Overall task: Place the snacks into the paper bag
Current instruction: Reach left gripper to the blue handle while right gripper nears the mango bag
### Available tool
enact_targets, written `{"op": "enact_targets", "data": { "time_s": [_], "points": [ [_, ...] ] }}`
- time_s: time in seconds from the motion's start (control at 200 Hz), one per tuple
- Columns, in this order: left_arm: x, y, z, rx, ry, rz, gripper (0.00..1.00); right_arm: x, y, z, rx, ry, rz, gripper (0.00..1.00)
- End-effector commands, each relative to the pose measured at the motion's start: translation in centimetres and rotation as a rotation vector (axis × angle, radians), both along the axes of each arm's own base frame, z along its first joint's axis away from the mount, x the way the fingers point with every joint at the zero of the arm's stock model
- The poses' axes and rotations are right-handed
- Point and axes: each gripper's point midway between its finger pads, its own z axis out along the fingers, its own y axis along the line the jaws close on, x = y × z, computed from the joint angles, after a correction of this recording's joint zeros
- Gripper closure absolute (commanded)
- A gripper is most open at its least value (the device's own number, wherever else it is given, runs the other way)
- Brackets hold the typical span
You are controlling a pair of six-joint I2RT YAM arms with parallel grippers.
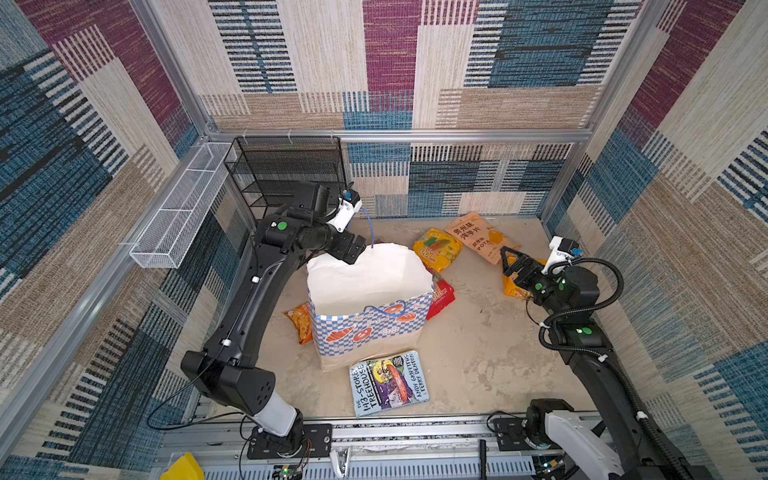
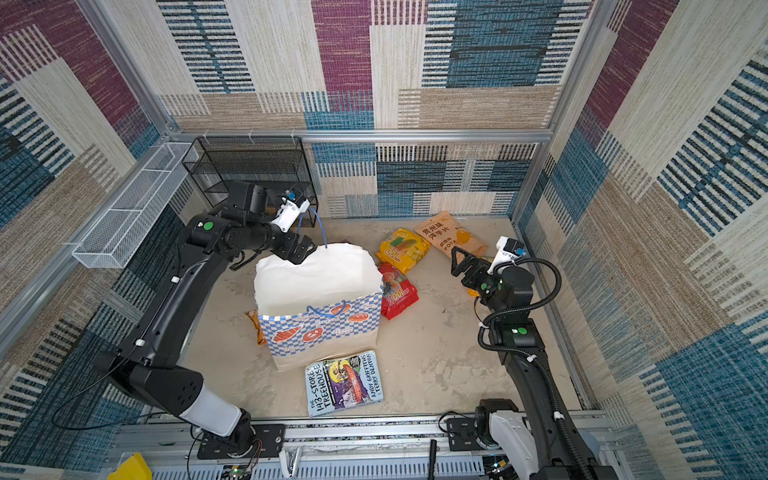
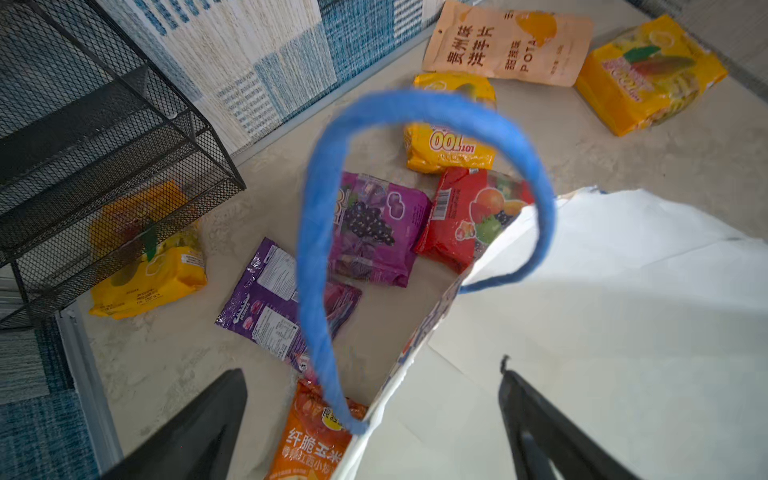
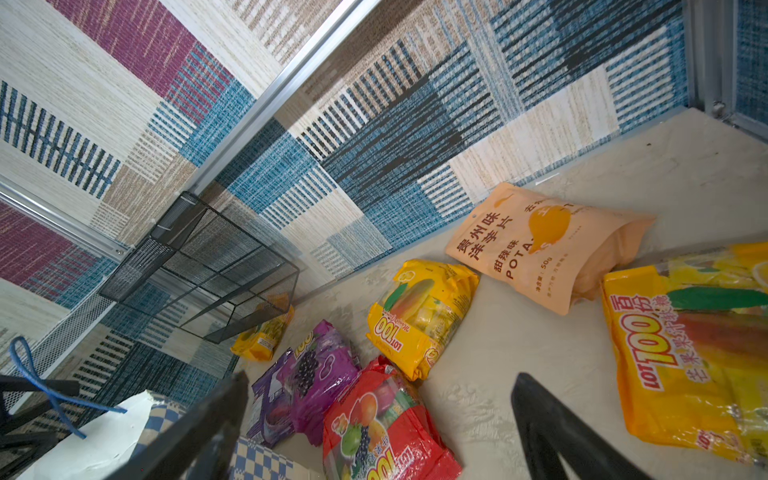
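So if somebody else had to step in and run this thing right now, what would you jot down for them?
Left gripper: open, empty, jaws astride the far rim of the paper bag.
Right gripper: open, empty, near a yellow packet on the right side.
Bag: upright in the middle, mouth open.
Done: no snack shows inside it.
To do: all eight packets lie outside: that one, second yellow packet, pale orange packet, red packet, orange packet, purple grape packet and other purple packet behind the bag, third yellow packet by the black mesh rack.

Blue Treehouse book [image 1: 388, 382] flat on floor [image 1: 478, 353]; black mesh rack [image 1: 286, 166] beside white wire basket [image 1: 183, 208].
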Motion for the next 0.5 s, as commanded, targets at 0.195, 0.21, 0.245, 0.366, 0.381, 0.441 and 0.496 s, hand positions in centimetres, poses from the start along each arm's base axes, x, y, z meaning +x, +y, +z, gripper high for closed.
{"op": "enact_targets", "data": {
  "time_s": [0.195, 0.21, 0.245, 0.366, 0.381, 0.441, 0.496],
  "points": [
    [0.1, -0.2, -2.3, 0.07, 0.077, -0.047, 0.15, -0.6, 0.7, -0.8, 0.001, 0.025, 0.041, 0.0],
    [0.0, -0.3, -2.3, 0.065, 0.085, -0.048, 0.17, -0.6, 0.7, -0.8, 0.001, 0.026, 0.041, 0.0],
    [-0.3, -0.5, -2.5, 0.054, 0.1, -0.053, 0.22, -0.6, 0.7, -0.9, 0.002, 0.028, 0.039, 0.0],
    [-1.8, -1.5, -2.8, -0.002, 0.158, -0.067, 0.43, -0.6, 0.6, -0.9, 0.004, 0.027, 0.033, 0.0],
    [-1.9, -1.6, -2.9, -0.01, 0.166, -0.069, 0.46, -0.6, 0.6, -0.9, 0.003, 0.029, 0.032, 0.0],
    [-2.7, -2.0, -3.1, -0.041, 0.19, -0.064, 0.59, -0.5, 0.4, -0.9, 0.001, 0.032, 0.023, 0.0],
    [-3.0, -2.0, -3.3, -0.049, 0.207, -0.049, 0.69, -0.4, 0.3, -0.9, -0.003, 0.036, 0.016, 0.0]
  ]
}}
